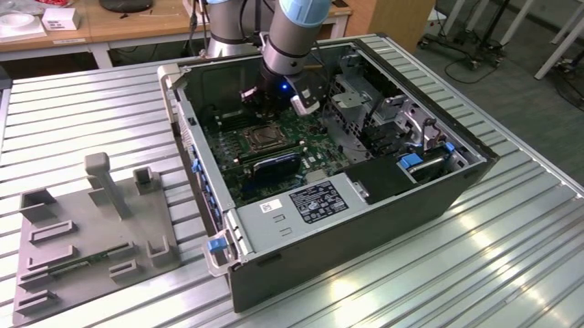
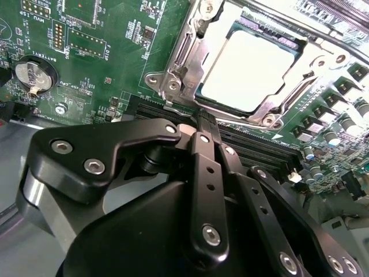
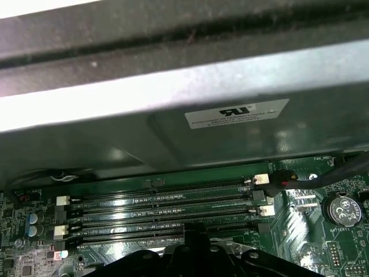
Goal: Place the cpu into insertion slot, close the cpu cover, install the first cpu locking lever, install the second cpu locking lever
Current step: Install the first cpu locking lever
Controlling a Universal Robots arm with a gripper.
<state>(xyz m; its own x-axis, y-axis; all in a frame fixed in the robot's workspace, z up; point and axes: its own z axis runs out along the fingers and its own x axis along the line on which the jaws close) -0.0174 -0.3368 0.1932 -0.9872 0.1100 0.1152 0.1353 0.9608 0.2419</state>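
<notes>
gripper (image 2: pixel 204 122) near cpu (image 2: pixel 248 72), case (image 1: pixel 383 212) on ribbed metal table (image 1: pixel 91 116), desks (image 1: pixel 119 27) behind

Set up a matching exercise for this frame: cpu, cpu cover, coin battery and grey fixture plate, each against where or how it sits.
Things:
1. cpu
2. cpu cover
3. coin battery
4. grey fixture plate

Places or states:
A. on the slatted table outside the computer case, at the exterior view's left
B. folded down flat as a silvery metal frame
C. in a round black holder on the green board
D. pale square lying flat, showing through a metal window

Pairs: 1-D, 2-B, 3-C, 4-A
</notes>
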